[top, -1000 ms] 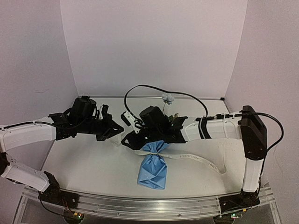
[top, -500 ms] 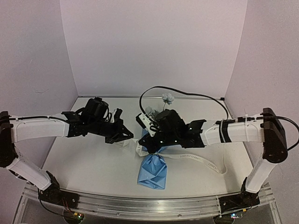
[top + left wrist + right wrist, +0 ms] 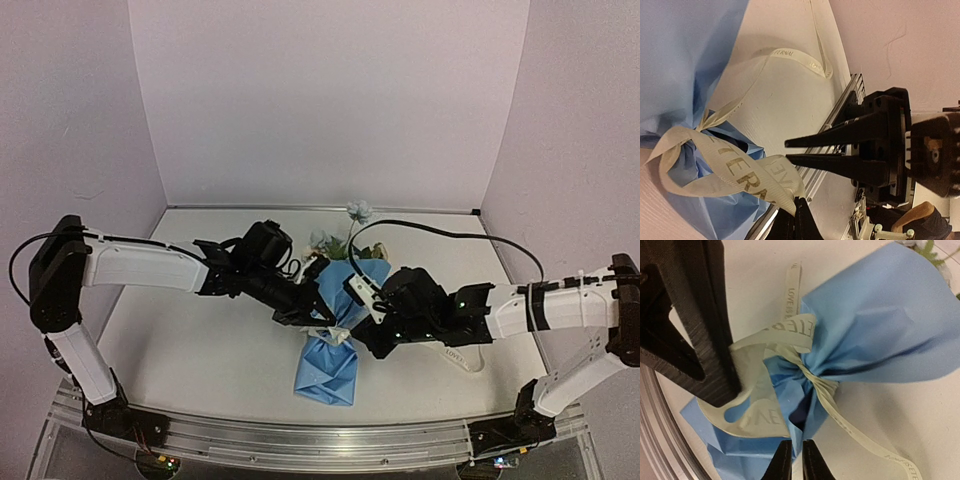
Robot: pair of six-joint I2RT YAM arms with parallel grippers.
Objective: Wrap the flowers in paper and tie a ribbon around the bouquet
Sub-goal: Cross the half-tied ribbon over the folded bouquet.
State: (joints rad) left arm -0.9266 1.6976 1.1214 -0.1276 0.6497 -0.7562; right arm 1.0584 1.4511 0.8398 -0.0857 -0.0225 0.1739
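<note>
White table (image 3: pixel 190 350), with plain lilac walls (image 3: pixel 330 100) on three sides. The bouquet (image 3: pixel 328 368) lies at mid-table, its long axis running near to far. The flowers (image 3: pixel 335 240) are at the far, wide end of the paper (image 3: pixel 880 325). The ribbon (image 3: pixel 740 172) is cinched round the narrow waist of the cone. One loop stands out from the waist, and a free tail trails over the table toward my right side.

My left gripper (image 3: pixel 312 316) is fully closed and has the loop pinched beside the waist. My right gripper (image 3: pixel 795 446) is all but closed, with only a slit between the fingers and nothing in it. It points at the waist from the right. The loop lies just up and to the left of its tips, near them but, as far as I can tell, apart. The left is the nearer arm, being already on the loop.

Ribbon lettering is in dark capitals. "LOVE" and "ETER" read plainly in the right wrist view, "ERNAL" in the left. I judge it a repeating "LOVE IS ETERNAL", though it is nowhere read whole. No other labels noted.
</note>
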